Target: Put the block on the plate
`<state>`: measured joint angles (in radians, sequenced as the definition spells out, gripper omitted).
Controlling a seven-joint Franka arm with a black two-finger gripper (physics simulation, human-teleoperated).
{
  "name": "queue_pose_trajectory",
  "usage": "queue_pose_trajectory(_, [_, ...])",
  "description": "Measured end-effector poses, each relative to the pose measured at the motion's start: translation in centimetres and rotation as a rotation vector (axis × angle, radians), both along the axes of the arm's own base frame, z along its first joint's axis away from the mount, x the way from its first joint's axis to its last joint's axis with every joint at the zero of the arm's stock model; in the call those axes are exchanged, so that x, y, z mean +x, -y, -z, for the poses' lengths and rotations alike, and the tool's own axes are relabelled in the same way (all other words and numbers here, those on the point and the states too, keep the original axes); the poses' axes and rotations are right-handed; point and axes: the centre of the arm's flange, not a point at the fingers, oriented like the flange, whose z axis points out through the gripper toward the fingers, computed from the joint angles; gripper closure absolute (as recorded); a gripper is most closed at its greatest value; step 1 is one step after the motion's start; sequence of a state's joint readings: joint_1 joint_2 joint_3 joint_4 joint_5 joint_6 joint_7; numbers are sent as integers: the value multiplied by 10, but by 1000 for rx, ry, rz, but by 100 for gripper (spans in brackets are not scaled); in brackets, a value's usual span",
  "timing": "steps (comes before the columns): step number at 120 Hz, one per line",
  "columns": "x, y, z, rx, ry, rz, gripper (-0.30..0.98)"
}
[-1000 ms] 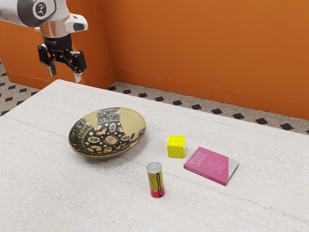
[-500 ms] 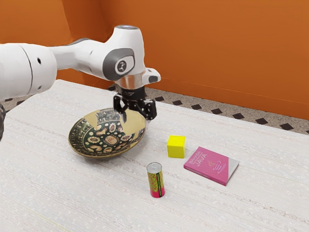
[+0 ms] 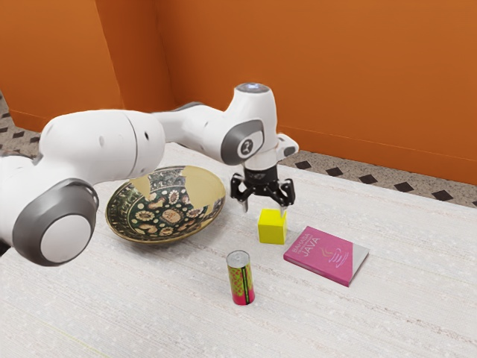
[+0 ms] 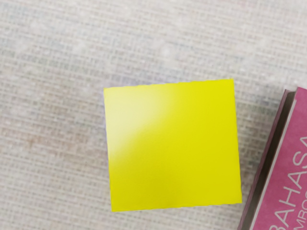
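Observation:
In the exterior view my gripper [image 3: 263, 209] is open, its fingers spread apart with nothing held between them. It hangs low, just above and slightly behind the yellow block [image 3: 272, 227], which rests on the table. From the wrist view, the yellow block [image 4: 173, 146] is seen from above, large and near the middle. The plate [image 3: 170, 212], a wide patterned dish with dark and cream areas, stands to the exterior view's left of the block, with nothing on it.
A pink book [image 3: 326, 255] lies close to the block, on the exterior view's right; its edge [image 4: 288, 167] is beside the block in the wrist view. A green and red can [image 3: 241, 278] stands upright nearer the exterior camera on the white table [image 3: 373, 321].
From the exterior view's upper left, my arm has swung over past the plate and lowered the gripper to the block. The block, plate, book and can have stayed where they were.

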<state>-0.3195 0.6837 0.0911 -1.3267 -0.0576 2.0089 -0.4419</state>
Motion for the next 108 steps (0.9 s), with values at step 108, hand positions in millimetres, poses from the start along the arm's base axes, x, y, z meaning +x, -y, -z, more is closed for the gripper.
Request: queue_pose_trajectory(108, [23, 2, 73, -19, 46, -141, 0])
